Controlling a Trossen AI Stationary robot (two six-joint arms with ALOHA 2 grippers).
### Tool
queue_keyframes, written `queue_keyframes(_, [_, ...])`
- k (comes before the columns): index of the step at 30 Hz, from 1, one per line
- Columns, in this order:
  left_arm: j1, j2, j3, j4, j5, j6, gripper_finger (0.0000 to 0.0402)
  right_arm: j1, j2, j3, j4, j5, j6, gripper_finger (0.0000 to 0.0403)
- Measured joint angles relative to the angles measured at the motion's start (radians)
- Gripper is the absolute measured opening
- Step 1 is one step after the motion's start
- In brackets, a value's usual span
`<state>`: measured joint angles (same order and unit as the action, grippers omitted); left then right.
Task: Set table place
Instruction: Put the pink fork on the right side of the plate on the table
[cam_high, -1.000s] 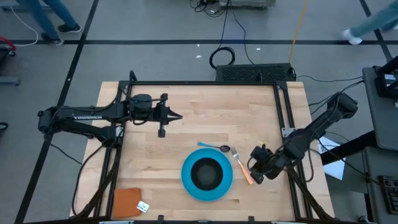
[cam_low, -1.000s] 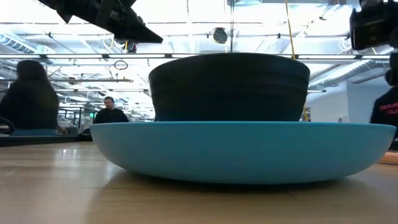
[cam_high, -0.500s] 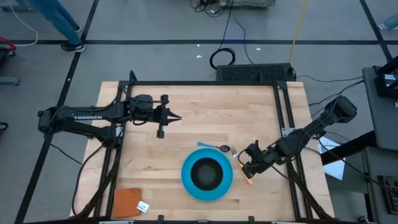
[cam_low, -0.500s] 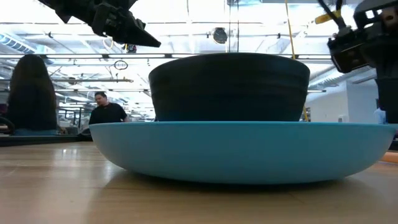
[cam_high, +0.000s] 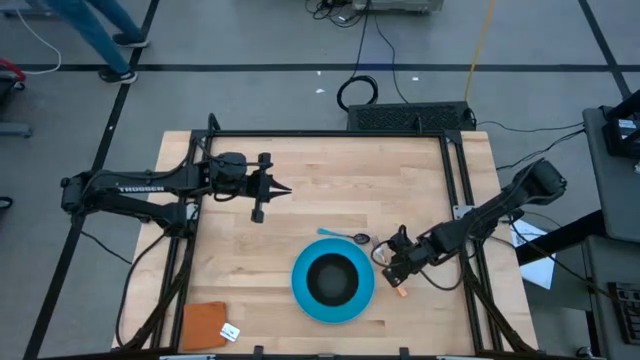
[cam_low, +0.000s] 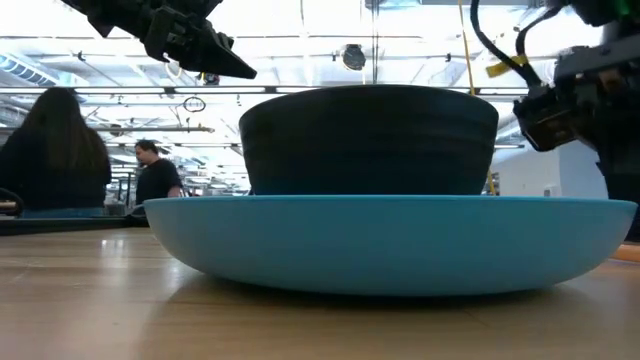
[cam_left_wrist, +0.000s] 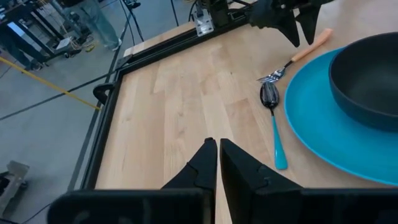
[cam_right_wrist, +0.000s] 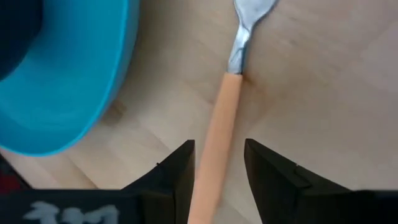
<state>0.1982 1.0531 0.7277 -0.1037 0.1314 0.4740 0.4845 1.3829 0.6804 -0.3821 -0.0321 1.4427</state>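
- Centrally, toward the lower middle of the high view, the bright-blue plate (cam_high: 333, 288) sits on the light-wood table (cam_high: 330, 180), with the black bowl (cam_high: 333, 279) resting inside it.
- Just above the plate's upper edge in the high view lies the teal-handled spoon (cam_high: 343, 237), its dark head pointing to the right and close to the fork's tines.
- To the right of the plate lies the orange-handled fork (cam_right_wrist: 219, 134); in the right wrist view its handle runs flat along the wood, close beside the plate's rim but not touching it.
- At the lower right of the high view the right gripper (cam_high: 393, 268) hangs over the fork; in its wrist view the two dark fingers (cam_right_wrist: 180, 171) stand apart on either side of the orange handle, with gaps showing, so the fork is straddled and not clamped.
- Off at the left of the high view the left gripper (cam_high: 283, 189) waits above bare wood, well apart from the plate; in its wrist view its fingers (cam_left_wrist: 202, 163) are pressed almost together and hold nothing.
- Low in the left corner of the high view lies a small brown-orange square (cam_high: 204, 324) with a white tag.
- Beyond the table in the low view, two people (cam_low: 48, 150) show at the left.
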Motion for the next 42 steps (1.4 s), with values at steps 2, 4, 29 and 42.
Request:
queue_keyframes(2, [0.0,0.0,0.0,-0.001,0.0,0.0,0.0026,-0.001,0.01,0.0,0.019,0.0,0.0,0.0128])
queue_keyframes(4, [0.0,0.0,0.0,-0.001,0.0,0.0,0.0026,-0.001,0.019,0.0,0.018,0.0,0.0,0.0128])
queue_keyframes(29, [0.0,0.0,0.0,-0.051,0.006,0.029,0.0026,0.028,0.122,0.001,0.123,0.047,0.288,0.003])
queue_keyframes(42, [0.0,0.0,0.001,-0.039,0.052,0.012,0.0026,0.176,0.122,0.001,0.074,0.284,0.608,0.003])
